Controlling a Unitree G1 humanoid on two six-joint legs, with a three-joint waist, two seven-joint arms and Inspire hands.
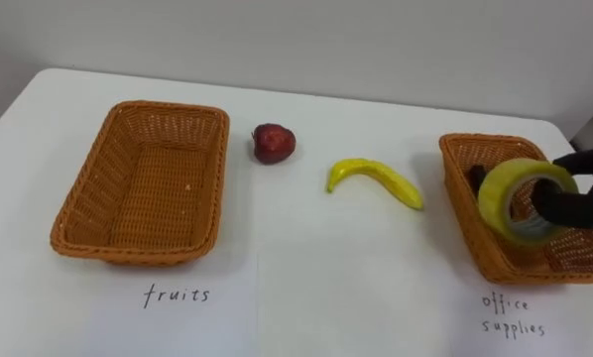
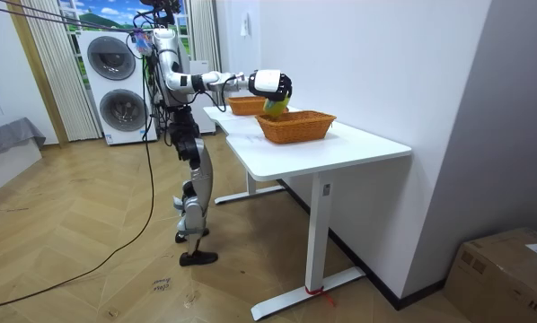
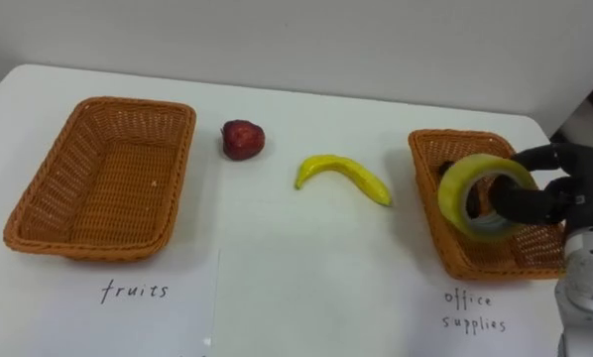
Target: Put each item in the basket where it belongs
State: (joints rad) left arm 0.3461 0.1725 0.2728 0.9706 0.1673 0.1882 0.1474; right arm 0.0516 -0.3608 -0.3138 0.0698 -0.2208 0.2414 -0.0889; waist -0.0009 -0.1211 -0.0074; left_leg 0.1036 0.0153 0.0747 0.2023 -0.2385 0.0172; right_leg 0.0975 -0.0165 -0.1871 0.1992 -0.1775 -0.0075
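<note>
Left eye view first: the right hand has its fingers curled through the hole of a yellow-green tape roll, so it's clamped on that. The roll sits tilted on edge over the right basket, and there's some dark thing at the back of that basket, can't tell what it is. The banana lies on the white table just left of that basket, and the apple is further left, near the left basket, which has nothing in it.

Room view: the robot stands upright at the long side of the table with washing machines behind it. Its right arm is stretched out over the tabletop, the roll hanging right at the rim of the nearer basket.

Right eye view: same layout, with the dark fingers wrapping the ring from inside and outside, and the roll over the middle of the right basket.
</note>
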